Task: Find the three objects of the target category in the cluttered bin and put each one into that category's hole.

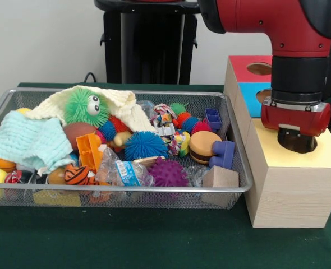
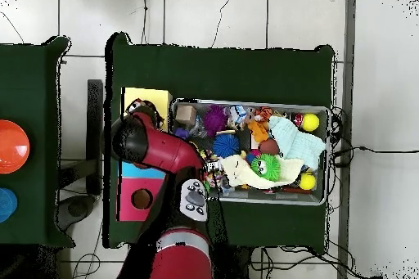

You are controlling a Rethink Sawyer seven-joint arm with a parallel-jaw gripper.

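The wire-mesh bin point(image 1: 115, 190) stands at the left, full of toys, and also shows in the overhead view point(image 2: 262, 102). Two whitish confetti-patched lumps lie in its middle right part: one point(image 1: 164, 115) near the far wall, another point(image 1: 178, 143) beside the burger toy. I see no third lump. My gripper point(image 1: 296, 140) is down at the dark round hole point(image 1: 310, 147) in the yellow top of the wooden box point(image 1: 289, 190), its tip at or in the opening. Anything it holds is hidden. In the overhead view the arm point(image 2: 155, 146) covers the hole; a bare part of the yellow top point(image 2: 151, 96) shows.
A blue-topped box point(image 1: 254, 98) and a red-topped box point(image 1: 243, 66) stand behind the yellow one. The bin also holds a green spiky ball with eyes point(image 1: 86, 106), a blue one point(image 1: 145, 145), a purple one point(image 1: 166, 174), cloths point(image 1: 28, 140), a burger toy point(image 1: 203, 147) and a blue-labelled wrapper point(image 1: 127, 172).
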